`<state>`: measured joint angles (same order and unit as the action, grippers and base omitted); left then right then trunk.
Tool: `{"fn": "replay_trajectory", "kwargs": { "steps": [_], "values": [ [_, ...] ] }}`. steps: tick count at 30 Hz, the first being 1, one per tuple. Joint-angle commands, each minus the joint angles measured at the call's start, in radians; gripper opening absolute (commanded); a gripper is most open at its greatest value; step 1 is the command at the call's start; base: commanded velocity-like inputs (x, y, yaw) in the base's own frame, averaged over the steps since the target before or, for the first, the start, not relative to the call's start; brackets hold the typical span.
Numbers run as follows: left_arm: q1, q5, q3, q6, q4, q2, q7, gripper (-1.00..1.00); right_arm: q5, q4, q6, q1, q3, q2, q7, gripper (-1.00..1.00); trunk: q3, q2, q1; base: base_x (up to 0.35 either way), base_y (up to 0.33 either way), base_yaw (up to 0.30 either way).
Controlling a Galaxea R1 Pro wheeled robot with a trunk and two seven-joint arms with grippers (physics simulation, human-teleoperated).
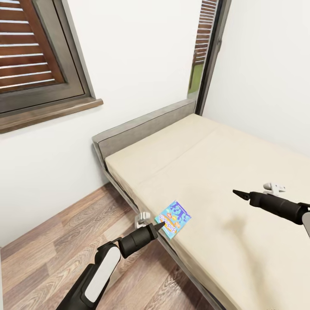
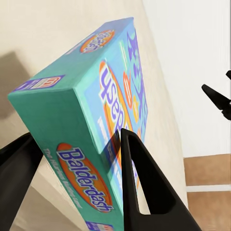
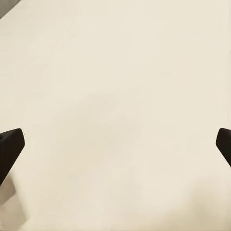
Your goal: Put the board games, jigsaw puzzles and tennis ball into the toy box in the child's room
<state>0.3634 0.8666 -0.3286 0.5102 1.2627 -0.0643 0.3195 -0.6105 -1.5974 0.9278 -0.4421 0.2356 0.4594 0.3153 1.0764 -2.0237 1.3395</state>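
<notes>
The left end effector (image 1: 160,224) reaches from the floor side to the bed's (image 1: 224,172) near edge, where it is at the light-blue game box (image 1: 173,218) above the mattress rim. The tip sits right at the box's lower left corner. In the left wrist view the two fingers (image 2: 139,187) stand apart, one on either side of the box (image 2: 96,130): its teal short end, printed "Balderdash", faces into the gap. One finger overlaps the printed top face and the other sits by the box's opposite side; whether either pad touches cannot be told.

The box's long axis runs away from this end effector, roughly in line with its reach and angled toward the middle of the bed. The fingers straddle the box's thickness at this short end.

Farther right, the right end effector (image 1: 239,193) hovers over bare mattress (image 3: 115,96), well apart from the box, its fingers wide open with nothing between them. The left arm is clearly the nearer one.
</notes>
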Motion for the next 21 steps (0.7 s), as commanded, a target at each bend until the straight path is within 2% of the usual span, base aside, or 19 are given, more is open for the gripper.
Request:
{"fn": "replay_trajectory", "kwargs": {
  "steps": [1,9,21],
  "values": [
    [0.000,0.006,0.001,0.007,0.000,0.000,0.000,-1.00,0.007,0.000,0.005,-0.001,0.001,0.000,0.009,1.00,0.000,0.000,0.000,0.000,0.000,-0.070],
    [-0.001,0.006,0.001,0.007,0.002,0.001,0.004,-1.00,0.008,-0.004,0.009,0.000,0.003,-0.001,0.011,1.00,-0.025,0.049,-0.027,0.000,0.000,-0.079],
    [-0.001,0.006,0.001,0.008,0.003,0.001,0.012,-1.00,0.008,-0.006,0.012,0.000,0.003,-0.001,0.011,1.00,-0.063,0.133,-0.073,0.000,0.000,-0.007]
  ]
}}
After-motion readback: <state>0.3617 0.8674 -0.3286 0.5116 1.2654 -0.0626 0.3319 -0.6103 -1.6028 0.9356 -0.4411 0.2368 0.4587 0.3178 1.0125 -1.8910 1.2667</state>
